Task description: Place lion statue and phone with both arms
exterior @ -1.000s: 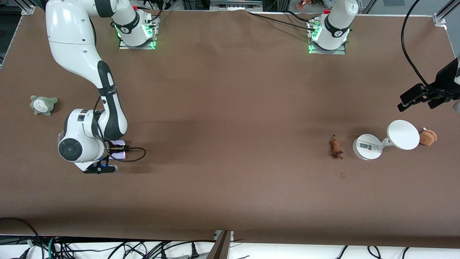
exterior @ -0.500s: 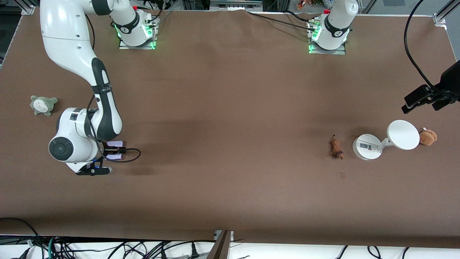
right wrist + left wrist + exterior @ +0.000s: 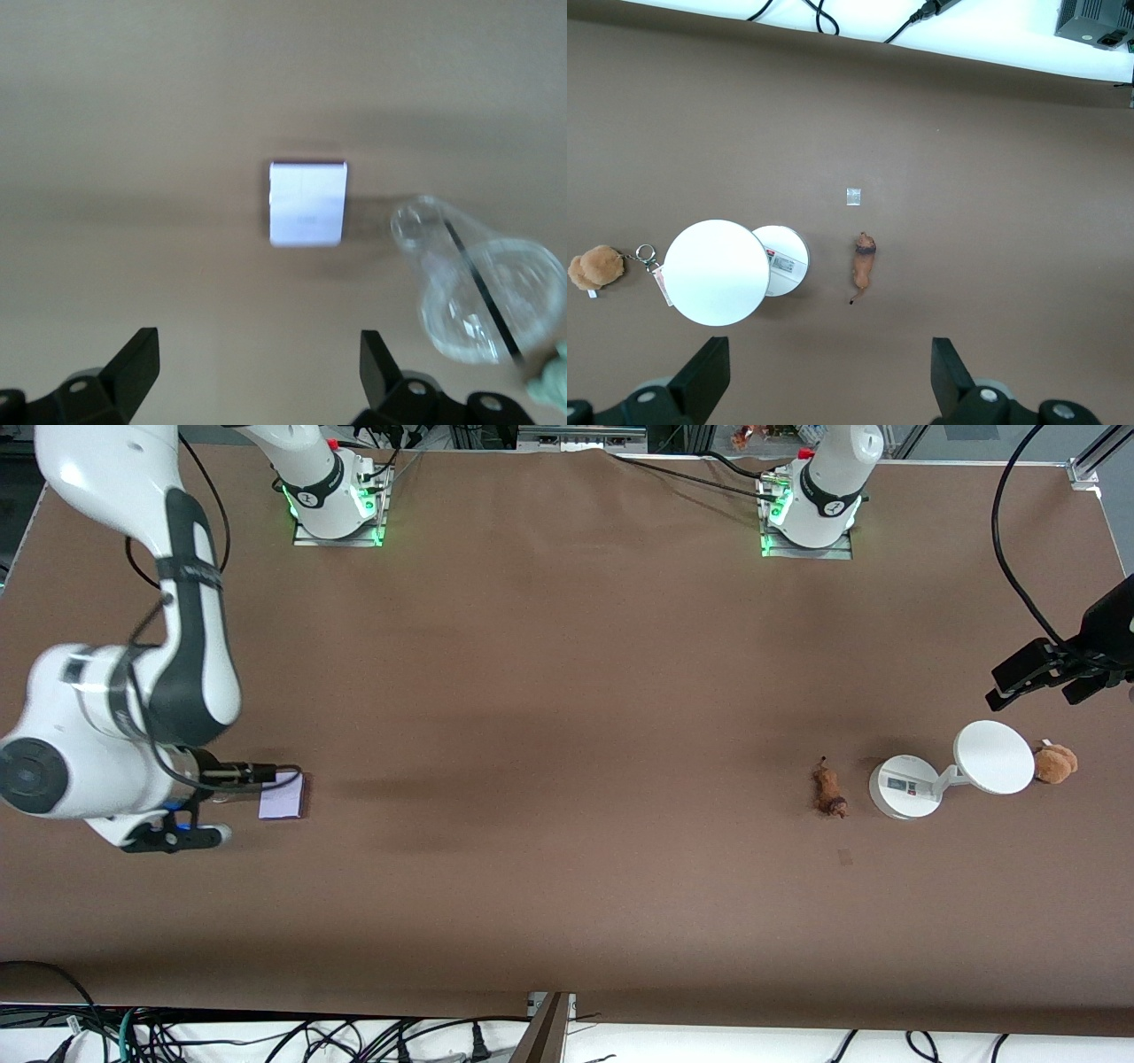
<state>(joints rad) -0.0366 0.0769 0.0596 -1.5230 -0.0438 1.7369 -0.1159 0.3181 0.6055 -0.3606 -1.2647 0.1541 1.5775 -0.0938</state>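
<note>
The phone lies flat on the brown table toward the right arm's end; it also shows in the right wrist view. My right gripper hangs open and empty above the table beside the phone, mostly hidden under its wrist; the right wrist view shows the jaws wide apart. The lion statue lies toward the left arm's end, and shows in the left wrist view. My left gripper is open and empty, high over the table's end; the left wrist view shows nothing between the jaws.
A white device with a round base and a disc stands beside the lion. A tan plush lies beside the disc. A small patch marks the table. A clear cup-like shape lies beside the phone.
My right gripper has lifted off the phone and moved up and toward the right arm's end of the table. The phone stays on the table, now uncovered. The left gripper has barely shifted.
</note>
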